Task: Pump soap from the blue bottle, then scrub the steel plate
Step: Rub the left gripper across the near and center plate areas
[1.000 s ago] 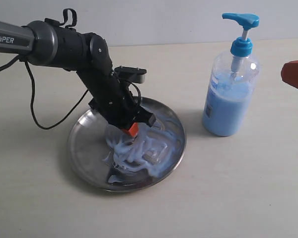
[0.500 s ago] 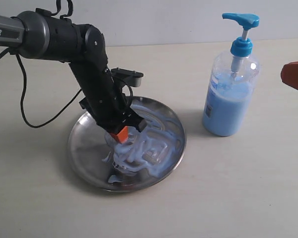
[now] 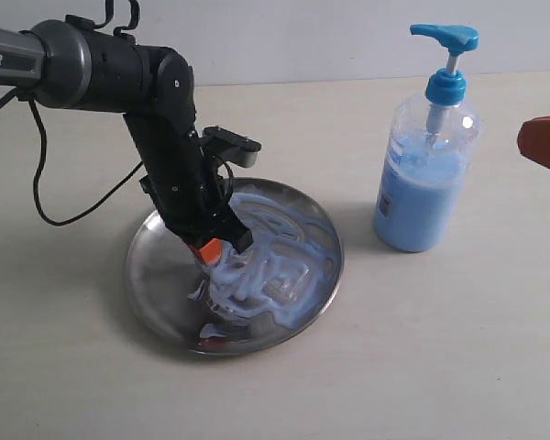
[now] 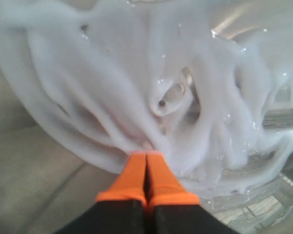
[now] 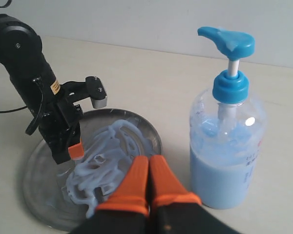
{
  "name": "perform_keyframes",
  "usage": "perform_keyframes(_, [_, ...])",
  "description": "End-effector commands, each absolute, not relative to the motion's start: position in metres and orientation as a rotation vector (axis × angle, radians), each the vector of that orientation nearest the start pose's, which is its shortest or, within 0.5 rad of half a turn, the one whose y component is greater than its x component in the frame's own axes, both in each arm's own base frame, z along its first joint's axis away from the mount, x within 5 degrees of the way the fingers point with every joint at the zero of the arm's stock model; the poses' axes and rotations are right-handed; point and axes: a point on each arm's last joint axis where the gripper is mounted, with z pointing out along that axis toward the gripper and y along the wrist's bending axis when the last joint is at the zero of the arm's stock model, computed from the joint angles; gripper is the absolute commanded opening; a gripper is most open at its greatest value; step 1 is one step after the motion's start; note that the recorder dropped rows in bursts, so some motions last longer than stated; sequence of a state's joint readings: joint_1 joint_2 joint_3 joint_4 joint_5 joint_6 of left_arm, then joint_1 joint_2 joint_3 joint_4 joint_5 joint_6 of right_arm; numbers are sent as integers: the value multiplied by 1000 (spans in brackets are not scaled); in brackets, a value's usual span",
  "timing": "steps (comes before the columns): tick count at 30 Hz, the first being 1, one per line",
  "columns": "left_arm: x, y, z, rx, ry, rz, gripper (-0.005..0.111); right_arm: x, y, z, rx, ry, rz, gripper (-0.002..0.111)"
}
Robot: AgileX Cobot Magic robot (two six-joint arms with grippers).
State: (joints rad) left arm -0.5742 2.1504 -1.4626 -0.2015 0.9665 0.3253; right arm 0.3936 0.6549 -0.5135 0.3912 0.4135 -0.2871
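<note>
On the counter point(image 3: 412, 348), left of centre: steel plate point(image 3: 151, 275), with soap point(image 3: 270, 275) smeared in pale blue swirls over its right half. Fingers of left claw point(image 4: 146, 154) pressed together, nothing between them, orange tips down in the soap near the plate's middle. Right of the plate and apart from it, blue bottle point(image 3: 423, 165) stands upright. At far right, right claw point(image 5: 149, 160) closed on nothing, clear of the bottle

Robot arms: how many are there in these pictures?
2. The left arm leans into the steel plate, tip in the soap; the right arm sits right of the blue bottle, mostly out of frame. No others show.
</note>
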Motion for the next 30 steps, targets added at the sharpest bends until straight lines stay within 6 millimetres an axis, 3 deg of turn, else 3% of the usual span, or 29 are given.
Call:
perform_keyframes(1, [333, -232, 126, 1248, 2898, -227, 0, 116, 64, 296, -426, 1986, 453, 0])
perform_keyframes(8, [330, -236, 114, 1241, 2939, -274, 0, 116, 64, 297, -423, 1984, 455, 0])
perform_keyframes(24, [328, -238, 115, 1246, 2938, -324, 0, 117, 64, 297, -422, 1982, 455, 0])
perform_keyframes(30, [325, -245, 117, 1238, 2924, -465, 0, 117, 64, 297, -422, 1982, 455, 0])
